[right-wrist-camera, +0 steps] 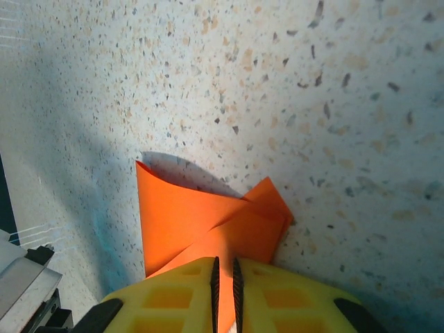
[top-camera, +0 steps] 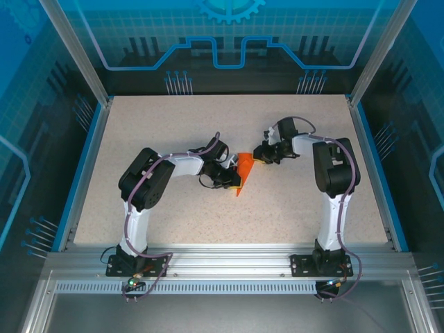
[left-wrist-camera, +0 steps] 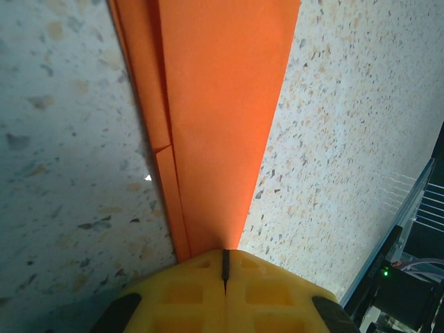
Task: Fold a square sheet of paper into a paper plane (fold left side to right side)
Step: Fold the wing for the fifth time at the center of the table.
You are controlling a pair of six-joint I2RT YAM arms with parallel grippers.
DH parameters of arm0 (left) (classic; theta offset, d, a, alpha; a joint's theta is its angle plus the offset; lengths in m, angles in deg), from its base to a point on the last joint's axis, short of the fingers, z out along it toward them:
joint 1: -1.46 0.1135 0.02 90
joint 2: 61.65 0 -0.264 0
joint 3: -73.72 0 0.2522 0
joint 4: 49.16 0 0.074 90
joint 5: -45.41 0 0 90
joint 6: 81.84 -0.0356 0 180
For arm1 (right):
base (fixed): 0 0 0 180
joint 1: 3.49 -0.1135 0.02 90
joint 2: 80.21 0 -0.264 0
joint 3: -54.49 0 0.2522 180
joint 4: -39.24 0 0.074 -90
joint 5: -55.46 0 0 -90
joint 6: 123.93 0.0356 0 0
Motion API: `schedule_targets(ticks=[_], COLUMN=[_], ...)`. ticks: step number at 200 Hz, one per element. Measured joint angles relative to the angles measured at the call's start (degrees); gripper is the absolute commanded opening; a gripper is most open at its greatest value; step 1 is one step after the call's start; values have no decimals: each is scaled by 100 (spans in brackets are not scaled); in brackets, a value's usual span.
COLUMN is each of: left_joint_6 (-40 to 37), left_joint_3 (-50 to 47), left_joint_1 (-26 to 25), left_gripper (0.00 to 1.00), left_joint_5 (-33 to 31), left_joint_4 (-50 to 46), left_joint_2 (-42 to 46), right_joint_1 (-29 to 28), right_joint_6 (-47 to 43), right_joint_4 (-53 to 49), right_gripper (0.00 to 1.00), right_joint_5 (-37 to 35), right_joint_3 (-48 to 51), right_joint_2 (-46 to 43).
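Note:
The orange paper is folded into a narrow, pointed paper plane (top-camera: pixel 246 168) lying mid-table between both arms. In the left wrist view the paper plane (left-wrist-camera: pixel 215 104) runs away from my left gripper (left-wrist-camera: pixel 225 260) as a long layered wedge with a crease. The yellow fingers are shut together and sit on its narrow end, with no paper visible between them. The plane's near tip sticks out past my left gripper. My right gripper (top-camera: pixel 262 154) is letting go of the wide end. There the paper plane (right-wrist-camera: pixel 187 215) has a lifted flap, and my right gripper (right-wrist-camera: pixel 225 267) is slightly open over it.
The speckled table (top-camera: pixel 208 125) is bordered by blue rails at left (top-camera: pixel 87 159) and right (top-camera: pixel 368 159). An aluminium frame (top-camera: pixel 222 260) carrying the arm bases runs along the near edge. Glass walls rise behind the table.

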Motion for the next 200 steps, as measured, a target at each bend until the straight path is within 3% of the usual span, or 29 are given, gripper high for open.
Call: schedule_targets(ticks=[125, 174, 200], left_joint_6=[-2, -2, -2], left_joint_3=[-2, -2, -2], left_joint_1=[0, 0, 0], left_gripper=[0, 0, 0], left_joint_5=[0, 2, 0], left_joint_4=[-20, -20, -20], left_joint_2=[0, 0, 0], right_joint_1=[501, 197, -229], right_joint_6=[-9, 57, 216], right_joint_4=[-136, 175, 479], right_gripper=[18, 18, 18], right_joint_5=[-339, -107, 127], right_joint_3=[-472, 638, 872], right_joint_2=[133, -1204, -1281])
